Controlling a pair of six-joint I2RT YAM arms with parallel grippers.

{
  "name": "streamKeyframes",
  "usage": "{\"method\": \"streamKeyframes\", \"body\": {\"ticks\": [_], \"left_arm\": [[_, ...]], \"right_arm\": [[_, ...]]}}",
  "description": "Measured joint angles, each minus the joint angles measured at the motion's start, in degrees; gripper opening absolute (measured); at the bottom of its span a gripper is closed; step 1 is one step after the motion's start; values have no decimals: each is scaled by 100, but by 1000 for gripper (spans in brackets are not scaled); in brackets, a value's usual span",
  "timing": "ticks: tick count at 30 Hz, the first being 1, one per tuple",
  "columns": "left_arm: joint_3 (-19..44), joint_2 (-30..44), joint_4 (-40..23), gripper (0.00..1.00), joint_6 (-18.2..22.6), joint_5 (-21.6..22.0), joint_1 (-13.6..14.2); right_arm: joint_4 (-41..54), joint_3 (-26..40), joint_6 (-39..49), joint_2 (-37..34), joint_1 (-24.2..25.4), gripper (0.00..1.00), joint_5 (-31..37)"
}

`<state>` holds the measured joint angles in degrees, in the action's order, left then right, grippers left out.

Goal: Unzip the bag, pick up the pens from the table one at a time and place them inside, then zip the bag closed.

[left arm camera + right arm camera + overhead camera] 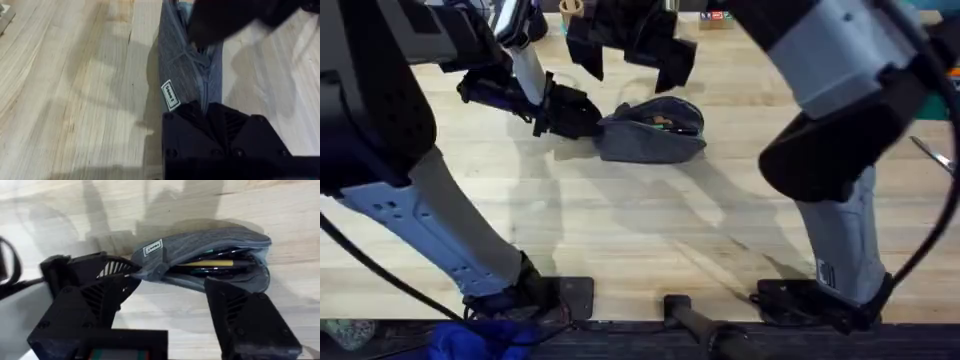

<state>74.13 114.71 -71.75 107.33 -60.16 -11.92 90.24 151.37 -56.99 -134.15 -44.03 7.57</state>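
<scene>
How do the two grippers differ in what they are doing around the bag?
The left gripper is shut on the bag at its end; the right gripper is open and holds nothing. The left gripper is low, at the table; the right gripper hovers above the open bag. Both have black fingers.

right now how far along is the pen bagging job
Done: the bag is unzipped, and a yellow pen and a dark one lie inside. In hand: the left tool grips the bag's end, while the right tool hovers open above it. Left: zip the bag closed; the mouth gapes wide.
</scene>
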Motion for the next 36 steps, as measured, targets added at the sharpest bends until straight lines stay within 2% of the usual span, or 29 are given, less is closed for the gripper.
{"method": "streamKeyframes", "body": {"ticks": [6, 12, 23, 34, 36], "left_arm": [[0, 1, 0, 42, 0, 0, 0], [0, -1, 0, 42, 0, 0, 0], [0, 1, 0, 41, 0, 0, 0], [0, 1, 0, 41, 0, 0, 0], [0, 0, 0, 41, 0, 0, 0]], "right_arm": [[-22, -2, -171, -389, 0, 956, -92], [-24, 0, -273, -423, 0, 886, -116], [-116, 0, -324, -538, 1, 871, -325], [-127, 0, -327, -712, 0, 687, -500], [-127, 0, -329, -712, 0, 624, -513]]}}
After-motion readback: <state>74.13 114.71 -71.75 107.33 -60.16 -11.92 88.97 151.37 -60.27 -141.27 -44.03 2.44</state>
